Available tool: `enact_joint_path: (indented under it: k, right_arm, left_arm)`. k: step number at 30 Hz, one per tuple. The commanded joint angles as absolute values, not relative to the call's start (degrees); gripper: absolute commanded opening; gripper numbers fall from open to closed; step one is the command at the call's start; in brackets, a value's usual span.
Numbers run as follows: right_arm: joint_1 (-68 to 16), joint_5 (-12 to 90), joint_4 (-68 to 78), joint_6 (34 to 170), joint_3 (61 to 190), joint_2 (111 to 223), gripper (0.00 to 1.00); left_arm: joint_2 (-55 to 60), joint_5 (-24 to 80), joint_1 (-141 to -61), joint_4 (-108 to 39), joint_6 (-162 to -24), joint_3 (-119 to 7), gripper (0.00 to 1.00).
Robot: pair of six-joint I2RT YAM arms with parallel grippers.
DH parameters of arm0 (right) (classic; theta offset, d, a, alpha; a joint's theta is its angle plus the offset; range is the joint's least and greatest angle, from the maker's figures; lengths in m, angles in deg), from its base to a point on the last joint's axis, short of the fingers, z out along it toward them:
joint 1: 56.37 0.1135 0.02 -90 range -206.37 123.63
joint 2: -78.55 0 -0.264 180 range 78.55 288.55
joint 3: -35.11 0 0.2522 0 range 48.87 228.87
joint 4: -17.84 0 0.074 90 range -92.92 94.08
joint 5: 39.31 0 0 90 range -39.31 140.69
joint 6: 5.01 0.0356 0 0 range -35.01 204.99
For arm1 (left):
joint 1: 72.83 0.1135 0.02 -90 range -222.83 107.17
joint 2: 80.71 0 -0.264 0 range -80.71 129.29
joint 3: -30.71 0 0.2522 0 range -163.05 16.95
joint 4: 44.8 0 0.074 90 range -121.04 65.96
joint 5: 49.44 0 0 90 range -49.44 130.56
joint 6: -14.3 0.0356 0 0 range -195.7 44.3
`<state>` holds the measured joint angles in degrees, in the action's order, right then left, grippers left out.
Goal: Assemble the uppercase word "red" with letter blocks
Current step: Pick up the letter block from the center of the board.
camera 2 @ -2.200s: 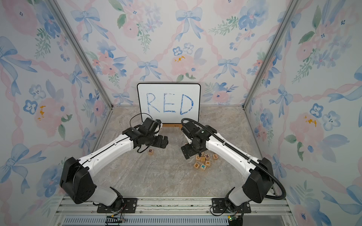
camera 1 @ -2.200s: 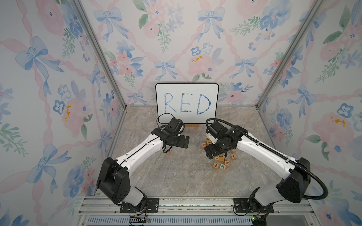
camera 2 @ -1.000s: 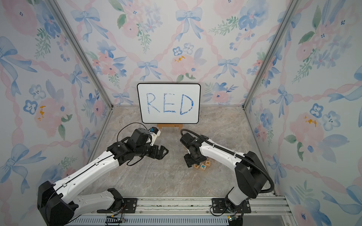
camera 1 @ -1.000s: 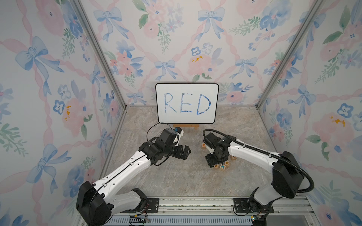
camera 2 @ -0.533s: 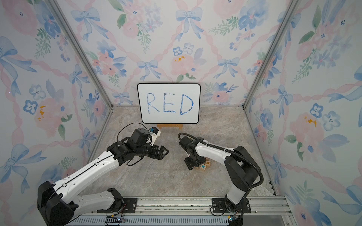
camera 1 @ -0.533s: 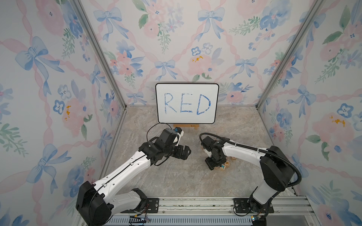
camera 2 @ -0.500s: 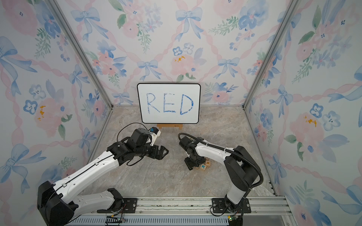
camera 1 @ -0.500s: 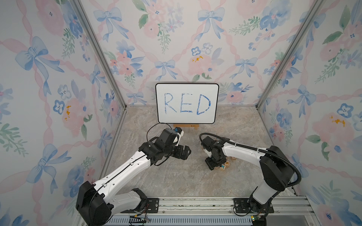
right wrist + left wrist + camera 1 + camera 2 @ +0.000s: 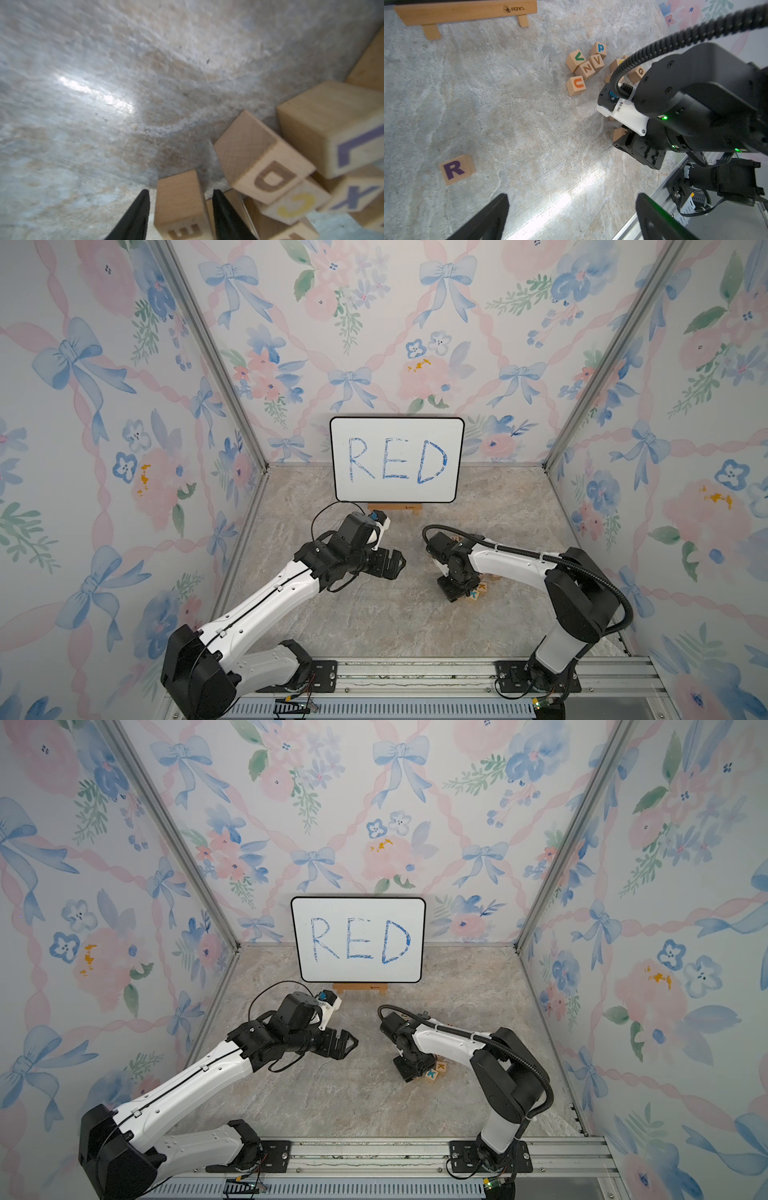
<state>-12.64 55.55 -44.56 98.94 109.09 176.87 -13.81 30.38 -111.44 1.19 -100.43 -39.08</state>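
Close up, the right claw [image 9: 180,192] straddles the E block [image 9: 178,207], jaws parted with a sliver of gap on each side. The D block [image 9: 261,166] sits tilted just beside it. The left claw [image 9: 572,197] gapes wide above the surface [image 9: 529,124], where the R block [image 9: 456,169] lies alone.

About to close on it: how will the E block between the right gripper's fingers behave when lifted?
The E block looks like solid wood, so likely rigid and light. Flat faces: it should not roll, though its smooth sides may slip in the right gripper. The tilted D block close beside it could shift.
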Motion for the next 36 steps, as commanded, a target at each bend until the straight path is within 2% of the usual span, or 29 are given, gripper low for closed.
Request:
enact_joint_path:
  k: [1, 5, 7, 9, 22, 36]
  right_arm:
    - [-11.5, 58.5, -46.9, 99.6, 108.4, 177.1, 0.51]
    - [-10.7, 60.3, -47.7, 100.2, 108.8, 177.4, 0.43]
    - [-10.3, 60.5, -47.8, 100.5, 109.3, 177.7, 0.33]
    - [-9.9, 60.9, -48.1, 100.5, 110.2, 178.1, 0.29]
    - [-8.3, 59.3, -50.2, 97.5, 122.1, 183.2, 0.30]
    - [-8.6, 55.3, -53.6, 96.6, 144.6, 198.2, 0.30]
  left_arm:
    - [-14.5, 29.6, -111.6, 0.8, -101.2, -38.5, 0.98]
    - [-14.6, 29.7, -111.6, 0.9, -101.2, -38.4, 0.98]
    - [-14.8, 29.8, -111.6, 0.8, -101.1, -38.6, 0.98]
    - [-15.1, 30.1, -111.6, 0.9, -101.1, -38.6, 0.98]
    - [-16.7, 30.9, -111.5, 1.0, -102.6, -43.4, 0.98]
    - [-22.7, 31.6, -109.5, 3.4, -104.6, -45.6, 0.98]
